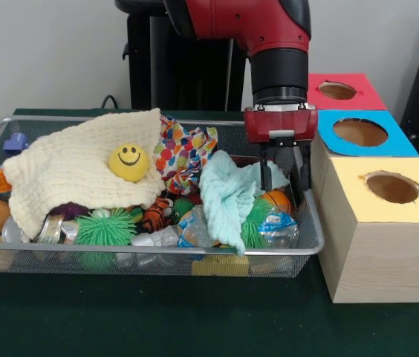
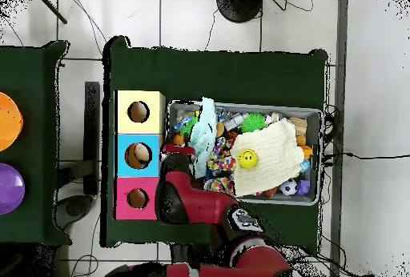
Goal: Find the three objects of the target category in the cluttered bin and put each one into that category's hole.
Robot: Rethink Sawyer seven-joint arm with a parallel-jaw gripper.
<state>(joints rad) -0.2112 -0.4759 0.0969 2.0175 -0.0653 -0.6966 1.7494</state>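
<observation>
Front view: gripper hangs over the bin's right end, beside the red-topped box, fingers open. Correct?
Not quite. In the front view the gripper hangs at the right end of the bin beside the blue-topped box, not the red-topped box. Its fingers do look open.

The cream cloth and mint cloth cover much of the mesh bin

The dark green table carries a wide silver wire-mesh bin, the black fingers hanging inside its end; just beyond them sit three pale wooden boxes, touching in a row.
</observation>
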